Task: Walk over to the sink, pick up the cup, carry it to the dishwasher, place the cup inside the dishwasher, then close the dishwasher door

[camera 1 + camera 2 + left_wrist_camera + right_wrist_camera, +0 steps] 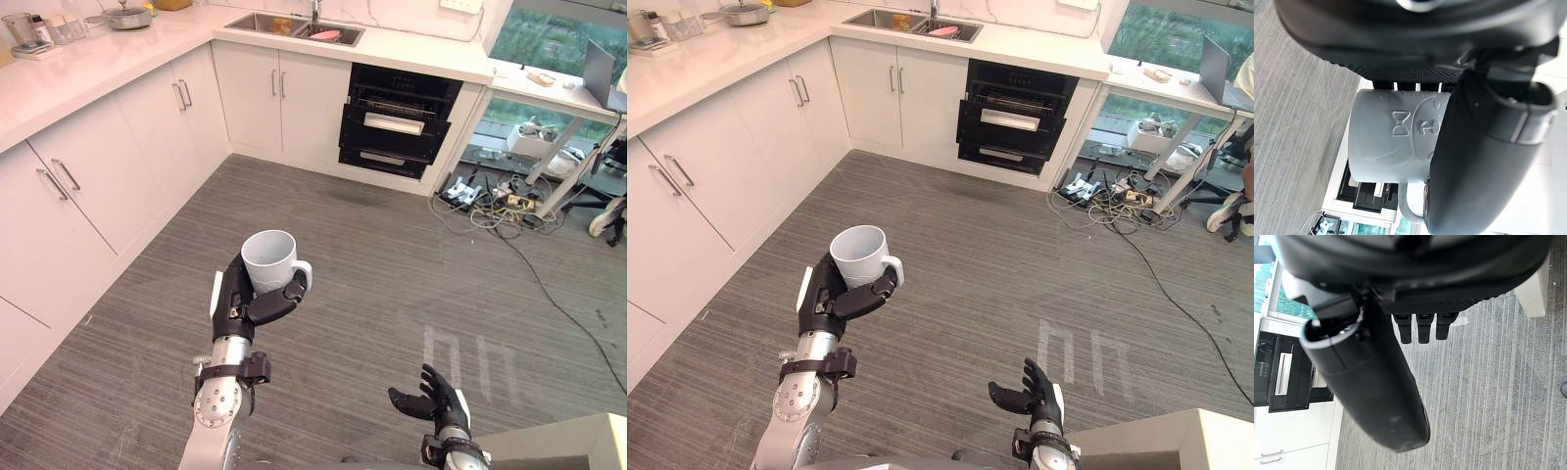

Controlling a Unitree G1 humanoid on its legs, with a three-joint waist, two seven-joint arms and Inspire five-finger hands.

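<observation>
The left hand [238, 302] is clamped on a white cup [266, 258], fingers and thumb curled round its lower wall, holding it upright above the grey plank floor [372, 284] with the mouth facing up and the handle turned towards 3 o'clock. The left wrist view shows the thumb lying across the cup's embossed side. The right hand [434, 399] hangs low at 5 o'clock from the cup, well apart from it, with its fingers spread loosely and nothing in them.

Far off at 12 o'clock a steel sink [257, 22] is sunk into the white bench [108, 61], and a pink item [325, 35] lies in it. At 1 o'clock from the cup, under the same bench, stands the black dishwasher [396, 123], with a dark opening at its top. A steel pan [127, 16] sits on the bench at 11 o'clock. A tangle of cables [490, 204] lies on the floor at 2 o'clock, beside the dishwasher.
</observation>
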